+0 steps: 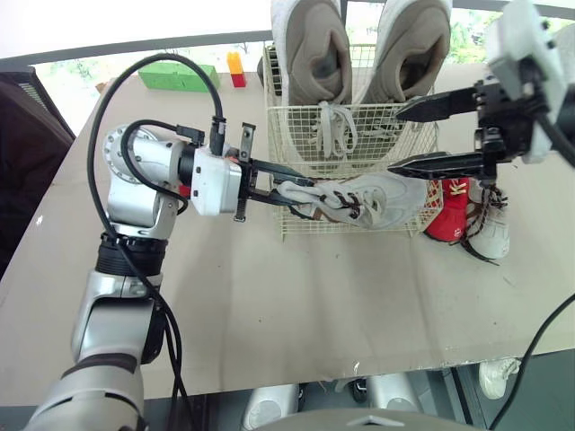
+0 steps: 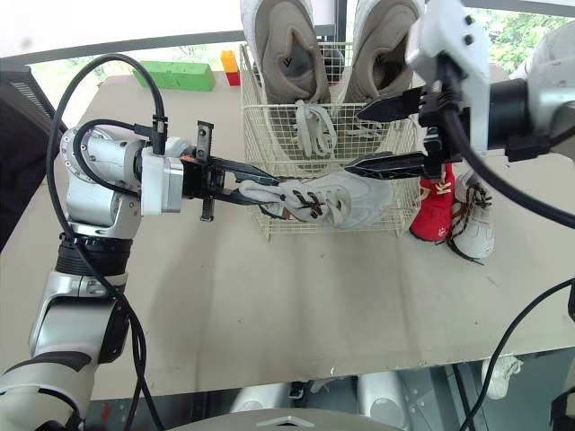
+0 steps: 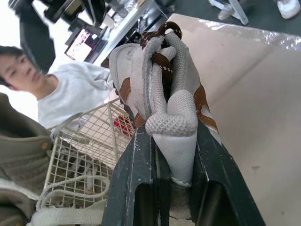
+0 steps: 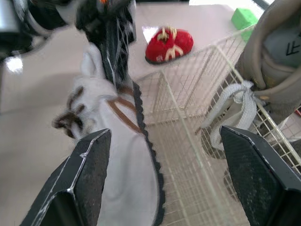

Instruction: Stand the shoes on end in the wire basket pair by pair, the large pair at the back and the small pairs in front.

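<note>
- The left gripper [image 1: 305, 196] is clamped on the heel end of a small white shoe with brown laces [image 1: 377, 199]. It holds the shoe level and clear of the table [image 1: 269, 305], with the toe pointing to the robot's right.
- The shoe hangs across the outside of the wire basket's [image 1: 296, 135] front wall, not yet inside. It probably has to be tipped on end before it can drop into the front space.
- The large beige pair [image 1: 310, 45] already stands on end at the back of the basket, laces trailing down, so the front is left for the small pairs.
- The right gripper [image 1: 400, 139] hovers at the shoe's toe with its jaws wide apart and nothing in them. It looks ready to take or steady that end, though I cannot tell whether the lower finger touches the shoe.
- A green block [image 1: 177, 75] and red and yellow blocks [image 1: 236, 70] lie at the far edge of the table, well out of the way.
- A person in a white top [image 3: 61, 99] is beyond the basket.
- A small red shoe [image 1: 446, 214] and another white shoe [image 1: 492, 232] wait just to the right of the basket, under the right arm.
</note>
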Motion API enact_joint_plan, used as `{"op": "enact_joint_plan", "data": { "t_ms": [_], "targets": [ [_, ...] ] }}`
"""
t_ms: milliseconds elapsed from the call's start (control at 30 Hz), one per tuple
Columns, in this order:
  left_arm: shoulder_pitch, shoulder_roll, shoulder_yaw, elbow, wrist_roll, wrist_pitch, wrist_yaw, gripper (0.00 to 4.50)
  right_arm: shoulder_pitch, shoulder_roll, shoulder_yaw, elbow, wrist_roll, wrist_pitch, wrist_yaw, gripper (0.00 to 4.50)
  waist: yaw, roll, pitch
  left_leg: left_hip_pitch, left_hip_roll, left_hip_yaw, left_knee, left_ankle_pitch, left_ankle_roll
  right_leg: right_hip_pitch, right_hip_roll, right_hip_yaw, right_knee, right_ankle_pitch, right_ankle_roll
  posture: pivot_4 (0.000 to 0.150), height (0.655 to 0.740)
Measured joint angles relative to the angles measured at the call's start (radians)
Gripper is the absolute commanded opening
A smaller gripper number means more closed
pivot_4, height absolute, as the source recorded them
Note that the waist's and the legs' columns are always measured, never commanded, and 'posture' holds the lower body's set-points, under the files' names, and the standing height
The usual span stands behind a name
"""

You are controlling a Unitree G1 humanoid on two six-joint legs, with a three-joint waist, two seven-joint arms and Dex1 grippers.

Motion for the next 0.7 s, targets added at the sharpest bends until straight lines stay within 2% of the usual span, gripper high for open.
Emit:
{"op": "enact_joint_plan", "data": {
  "t_ms": [100, 267, 367, 433, 533, 600, 633, 700],
  "targets": [
    [-0.027, -0.008, -0.022, 0.031, 0.017, -0.047, -0.002, 0.19, 0.000, -0.008, 0.079, 0.000, -0.040, -0.031, 0.079, 3.51, 0.003, 0.000, 0.000, -0.001, 0.000, 0.000, 0.000, 0.000, 0.001, 0.000, 0.000, -0.001, -0.001, 0.000, 0.000, 0.150, 0.7400],
    [-0.051, -0.012, -0.029, 0.061, 0.019, -0.098, -0.001, 0.19, 0.001, -0.005, 0.122, 0.002, -0.057, -0.036, 0.145, 3.51, 0.000, 0.000, 0.000, -0.001, 0.000, -0.001, 0.000, 0.000, 0.001, 0.000, 0.000, -0.001, -0.001, 0.000, 0.000, 0.150, 0.7400],
    [-0.091, -0.018, -0.030, 0.059, 0.022, -0.127, 0.000, 0.19, 0.007, -0.004, 0.155, 0.013, -0.097, -0.056, 0.164, 2.69, 0.001, 0.000, 0.000, 0.000, 0.000, 0.000, 0.000, 0.000, 0.001, 0.000, 0.000, -0.001, -0.001, 0.000, 0.000, 0.150, 0.7400],
    [-0.095, -0.033, -0.031, 0.061, 0.033, -0.151, 0.000, 0.19, 0.007, -0.001, 0.146, 0.026, -0.094, -0.041, 0.171, 1.76, 0.001, 0.000, 0.000, 0.000, 0.000, -0.001, 0.000, 0.000, 0.001, 0.000, 0.000, -0.001, -0.001, 0.000, 0.000, 0.150, 0.7400],
    [-0.100, -0.044, -0.034, 0.069, 0.046, -0.177, 0.001, 0.19, 0.007, 0.010, 0.140, 0.052, -0.091, -0.021, 0.175, 0.70, 0.001, 0.000, 0.000, 0.000, 0.000, -0.001, 0.000, 0.000, 0.001, 0.000, 0.000, -0.001, -0.001, 0.000, 0.000, 0.150, 0.7400],
    [-0.104, -0.046, -0.035, 0.075, 0.052, -0.187, 0.001, 0.19, 0.008, 0.021, 0.134, 0.066, -0.093, -0.009, 0.174, 0.33, 0.000, 0.000, 0.000, 0.000, 0.000, -0.001, 0.000, 0.000, 0.001, 0.000, 0.000, -0.001, -0.001, 0.000, 0.000, 0.150, 0.7400],
    [-0.105, -0.046, -0.035, 0.076, 0.052, -0.187, 0.002, 0.19, 0.008, 0.024, 0.132, 0.070, -0.093, -0.006, 0.174, 0.30, 0.000, 0.000, 0.000, 0.000, 0.000, -0.001, 0.000, 0.000, 0.001, 0.000, 0.000, -0.001, 0.000, 0.000, 0.000, 0.150, 0.7400],
    [-0.099, -0.030, -0.035, 0.051, 0.031, -0.085, 0.012, 1.23, 0.009, 0.038, 0.121, 0.074, -0.083, 0.017, 0.167, 0.29, -0.001, 0.000, 0.000, 0.000, 0.000, -0.001, 0.000, 0.000, 0.001, 0.000, 0.000, -0.001, 0.000, 0.000, 0.000, 0.150, 0.7400]
  ]
}}
